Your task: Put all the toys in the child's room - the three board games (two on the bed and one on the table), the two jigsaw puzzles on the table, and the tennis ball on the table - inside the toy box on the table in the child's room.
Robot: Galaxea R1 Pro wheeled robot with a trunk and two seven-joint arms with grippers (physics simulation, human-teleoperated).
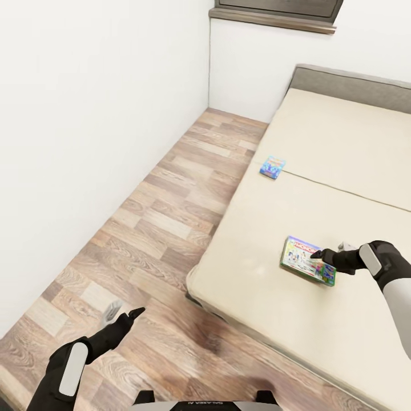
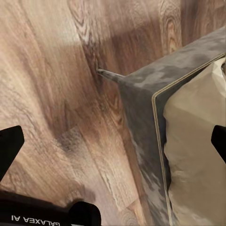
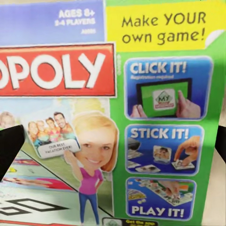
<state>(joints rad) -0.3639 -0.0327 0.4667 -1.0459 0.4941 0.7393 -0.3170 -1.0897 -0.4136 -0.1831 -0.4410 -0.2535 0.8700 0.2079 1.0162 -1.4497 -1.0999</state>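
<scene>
Two board games lie on the beige bed (image 1: 342, 142). The green-edged one (image 1: 306, 260) with a colourful picture rests near the bed's near side. My right gripper (image 1: 331, 251) hangs open just over its right end. The right wrist view gives a close look at that game's (image 3: 117, 94) printed lid, with the right gripper (image 3: 113, 148) open and its dark fingertips (image 3: 9, 150) apart at the picture's sides. The smaller blue patterned game (image 1: 272, 167) sits farther back at the mattress edge. My left gripper (image 1: 123, 311) is open and empty above the wood floor; the left gripper (image 2: 113, 143) faces the bed's corner (image 2: 141, 94).
A white wall (image 1: 85, 114) runs along the left, leaving a strip of wood-plank floor (image 1: 171, 217) between it and the bed. A grey headboard (image 1: 348, 83) and a window sill (image 1: 274, 17) stand at the far end. The bed's grey frame corner (image 1: 194, 297) juts toward me.
</scene>
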